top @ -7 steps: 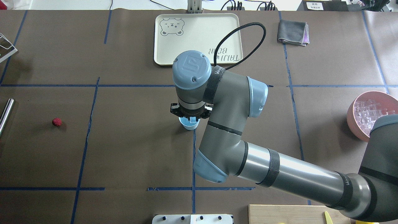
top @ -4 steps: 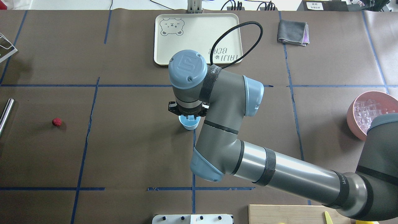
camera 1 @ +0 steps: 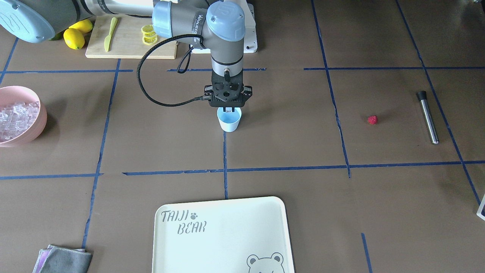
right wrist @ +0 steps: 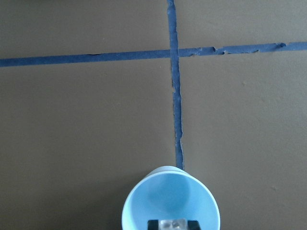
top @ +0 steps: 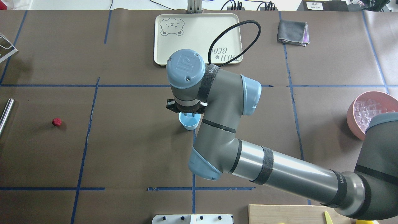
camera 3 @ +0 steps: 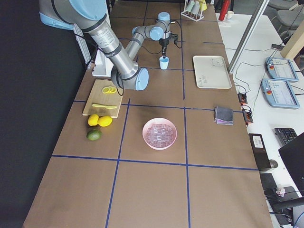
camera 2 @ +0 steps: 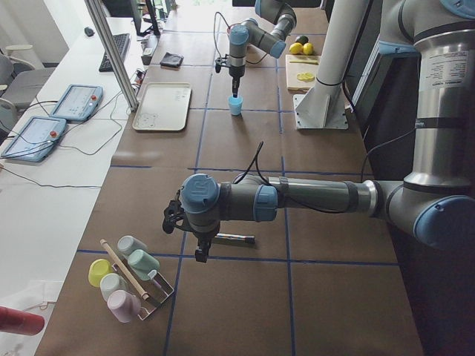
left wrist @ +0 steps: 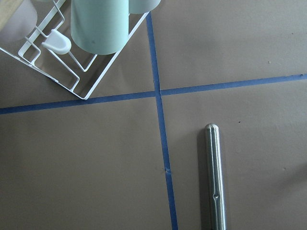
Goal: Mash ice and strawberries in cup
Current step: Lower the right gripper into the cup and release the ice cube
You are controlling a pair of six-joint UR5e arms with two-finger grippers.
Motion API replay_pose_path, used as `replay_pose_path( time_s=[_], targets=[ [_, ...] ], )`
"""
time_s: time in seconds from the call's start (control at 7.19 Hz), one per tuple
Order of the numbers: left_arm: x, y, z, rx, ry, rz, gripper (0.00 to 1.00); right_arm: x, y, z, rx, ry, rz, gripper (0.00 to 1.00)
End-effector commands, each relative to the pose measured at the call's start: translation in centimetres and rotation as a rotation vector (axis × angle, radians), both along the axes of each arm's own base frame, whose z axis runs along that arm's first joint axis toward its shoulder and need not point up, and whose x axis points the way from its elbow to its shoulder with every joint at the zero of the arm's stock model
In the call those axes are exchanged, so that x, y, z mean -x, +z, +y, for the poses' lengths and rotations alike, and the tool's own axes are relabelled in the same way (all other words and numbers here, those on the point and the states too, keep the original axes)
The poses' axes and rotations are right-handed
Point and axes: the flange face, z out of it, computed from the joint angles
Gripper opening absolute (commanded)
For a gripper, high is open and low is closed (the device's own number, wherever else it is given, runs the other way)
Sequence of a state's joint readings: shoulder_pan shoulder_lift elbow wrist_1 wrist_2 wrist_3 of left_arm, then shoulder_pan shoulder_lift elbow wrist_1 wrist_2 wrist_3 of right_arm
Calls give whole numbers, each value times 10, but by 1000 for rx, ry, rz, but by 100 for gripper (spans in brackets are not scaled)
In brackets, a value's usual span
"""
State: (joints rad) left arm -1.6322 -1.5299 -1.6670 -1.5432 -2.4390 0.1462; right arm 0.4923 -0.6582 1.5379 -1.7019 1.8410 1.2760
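The pale blue cup [camera 1: 229, 121] stands upright at the table's middle, and also shows in the overhead view [top: 190, 123] and the right wrist view [right wrist: 170, 201]. My right gripper [camera 1: 227, 110] points straight down into its mouth. It is shut on a small clear ice cube [right wrist: 172, 224] held between the fingertips just inside the rim. The heap of ice [camera 1: 15, 115] fills the pink bowl [top: 353, 119]. The red strawberry [camera 1: 373, 120] lies alone on the table, far from the cup. My left gripper [camera 2: 199, 254] hangs over a metal rod [left wrist: 213, 177]. I cannot tell whether it is open or shut.
A cream tray [camera 1: 219, 235] lies across the table beyond the cup. A cutting board [camera 1: 130, 47] carries lemon slices and a yellow knife, with lemons [camera 1: 74, 38] beside it. A grey cloth [top: 293, 31] lies at the far right. A wire rack of cups [camera 2: 130, 278] stands near my left gripper.
My right wrist has shifted a little to the left and away from me over the cup, so more of the cup's inside shows. The cup and strawberry have not moved.
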Motion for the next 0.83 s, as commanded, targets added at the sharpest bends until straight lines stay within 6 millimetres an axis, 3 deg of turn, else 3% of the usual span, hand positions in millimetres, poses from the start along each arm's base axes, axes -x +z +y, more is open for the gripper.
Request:
replay_pose_path(
  time_s=[0.0, 0.14, 0.7],
  targets=[
    [0, -1, -1, -2, 0, 0, 100, 1, -1, 0, -2, 2, -5, 53],
    [0, -1, -1, -3, 0, 0, 100, 1, -1, 0, -3, 2, -8, 79],
    [0, -1, -1, -4, 1, 0, 100, 1, -1, 0, -4, 2, -10, 84]
  ],
)
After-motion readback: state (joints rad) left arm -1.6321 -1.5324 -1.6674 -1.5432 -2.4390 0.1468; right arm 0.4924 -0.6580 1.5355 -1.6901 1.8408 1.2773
